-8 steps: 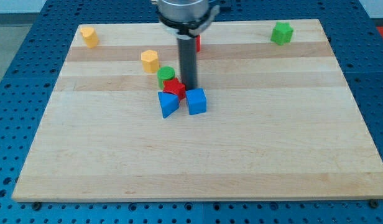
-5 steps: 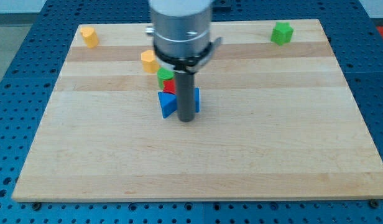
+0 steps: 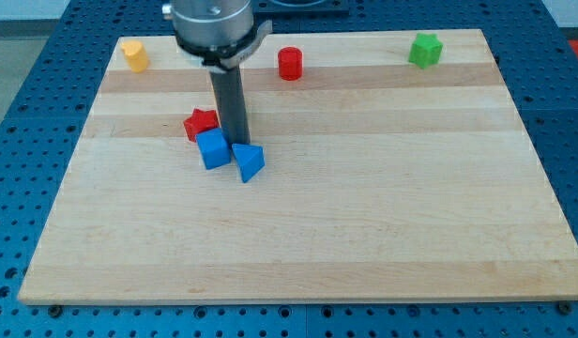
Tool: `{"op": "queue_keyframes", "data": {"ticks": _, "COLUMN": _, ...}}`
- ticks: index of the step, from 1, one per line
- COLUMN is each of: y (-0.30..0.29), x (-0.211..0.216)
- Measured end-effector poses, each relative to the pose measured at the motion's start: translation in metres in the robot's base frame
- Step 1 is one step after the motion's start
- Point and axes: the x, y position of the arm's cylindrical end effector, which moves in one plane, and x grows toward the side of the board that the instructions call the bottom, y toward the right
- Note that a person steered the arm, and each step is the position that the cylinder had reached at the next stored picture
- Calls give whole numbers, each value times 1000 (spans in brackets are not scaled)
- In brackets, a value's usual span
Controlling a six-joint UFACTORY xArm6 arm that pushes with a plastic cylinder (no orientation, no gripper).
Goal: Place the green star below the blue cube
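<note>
The arm has no tool that opens or closes; it ends in a dark rod, and my tip [image 3: 235, 143] stands on the wooden tabletop [image 3: 364, 235] in the left half of the view. My tip is in the small gap between the blue cube [image 3: 213, 148] on its left and the blue triangular block [image 3: 249, 161] on its right and a little nearer. It is just beside both, but I cannot tell if it touches them. The two blue blocks seem to touch at their corners. A red star-like block [image 3: 201, 123] lies just behind the blue cube, at its far left side, very close to it.

The green star [image 3: 424, 49] is at the far right corner of the tabletop, well apart from the blue cube and from my tip. A red cylinder [image 3: 289, 63] stands at the far edge, to the right of the rod's body. A yellow block [image 3: 133, 53] lies in the far left corner.
</note>
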Motion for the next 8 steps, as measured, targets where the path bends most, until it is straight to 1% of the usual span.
{"op": "queue_keyframes", "data": {"ticks": 1, "y": -53, "x": 2}}
{"op": "queue_keyframes", "data": {"ticks": 2, "y": -90, "x": 11}}
{"op": "queue_keyframes", "data": {"ticks": 3, "y": -55, "x": 59}}
{"op": "queue_keyframes", "data": {"ticks": 4, "y": -91, "x": 61}}
{"op": "queue_keyframes", "data": {"ticks": 5, "y": -148, "x": 45}}
{"op": "queue_keyframes", "data": {"ticks": 6, "y": -147, "x": 25}}
{"op": "queue_keyframes", "data": {"ticks": 7, "y": -132, "x": 20}}
{"op": "queue_keyframes", "data": {"ticks": 8, "y": -133, "x": -3}}
